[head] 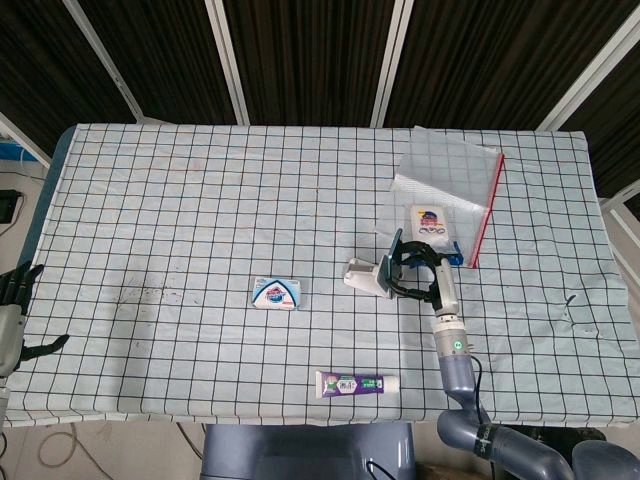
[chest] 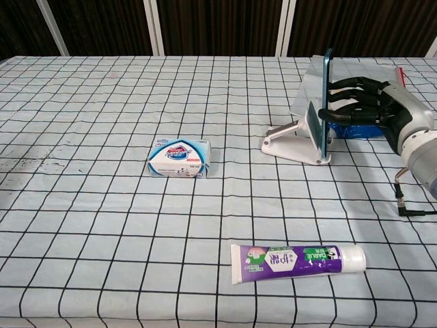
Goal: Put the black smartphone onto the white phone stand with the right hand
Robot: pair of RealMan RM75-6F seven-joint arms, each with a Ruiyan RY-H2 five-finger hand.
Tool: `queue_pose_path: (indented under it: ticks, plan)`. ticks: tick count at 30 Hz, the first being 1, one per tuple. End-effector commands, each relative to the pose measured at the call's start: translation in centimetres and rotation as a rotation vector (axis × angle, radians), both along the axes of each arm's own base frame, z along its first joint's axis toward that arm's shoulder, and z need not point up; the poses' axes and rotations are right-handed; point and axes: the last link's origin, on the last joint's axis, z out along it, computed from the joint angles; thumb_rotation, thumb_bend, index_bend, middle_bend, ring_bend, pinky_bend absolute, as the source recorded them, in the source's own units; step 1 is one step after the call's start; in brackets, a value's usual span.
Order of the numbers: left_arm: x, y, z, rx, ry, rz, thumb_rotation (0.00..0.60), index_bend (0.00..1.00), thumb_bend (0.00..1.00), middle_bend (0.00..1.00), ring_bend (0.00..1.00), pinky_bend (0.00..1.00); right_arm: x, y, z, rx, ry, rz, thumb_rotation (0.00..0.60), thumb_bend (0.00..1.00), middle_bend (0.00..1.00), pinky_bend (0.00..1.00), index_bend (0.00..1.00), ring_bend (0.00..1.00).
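Right hand [chest: 372, 113] gripping black smartphone [chest: 326, 96] from behind, fingers wrapped on its edge. Smartphone near upright, lower end at white phone stand [chest: 295, 145]; seated or not, cannot tell. Left hand [head: 12, 310] at table's edge, fingers spread, holding nothing, partly cut off. Toothpaste tube [chest: 298, 260] label partly legible; blue-white soap pack [chest: 179, 158] likewise. Zip bag [head: 447, 195] behind stand, contents unclear.

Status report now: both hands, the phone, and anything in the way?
Right hand holds phone upright against stand. Left hand open, idle at table edge. Nothing between phone and stand; plastic bag behind.
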Motion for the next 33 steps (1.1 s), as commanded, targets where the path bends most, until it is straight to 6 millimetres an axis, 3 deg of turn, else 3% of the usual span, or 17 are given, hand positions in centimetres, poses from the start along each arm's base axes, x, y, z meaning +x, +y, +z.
queue_pose_path:
  ticks: [1,13,19,33]
  plan:
    - [-0.01,0.00,0.01,0.000,0.000,0.001,0.600,0.00,0.00,0.00,0.00,0.00,-0.02,0.05,-0.10,-0.001,0.004,0.003,0.600,0.37,0.56,0.28,0.45,0.40]
    - [-0.04,0.00,0.01,0.000,-0.003,0.002,0.600,0.00,0.00,0.00,0.00,0.00,-0.02,0.10,-0.33,0.005,0.014,0.013,0.600,0.23,0.51,0.28,0.43,0.33]
    - [-0.01,-0.01,0.02,0.000,-0.003,0.000,0.600,0.00,0.00,0.00,0.00,0.00,0.03,0.24,-0.38,0.011,0.022,0.019,0.600,0.09,0.47,0.26,0.37,0.29]
    - [0.01,-0.04,0.06,0.000,-0.004,-0.002,0.600,0.00,0.00,0.00,0.00,0.00,0.41,0.35,-0.40,0.013,0.043,0.032,0.600,0.00,0.37,0.21,0.26,0.21]
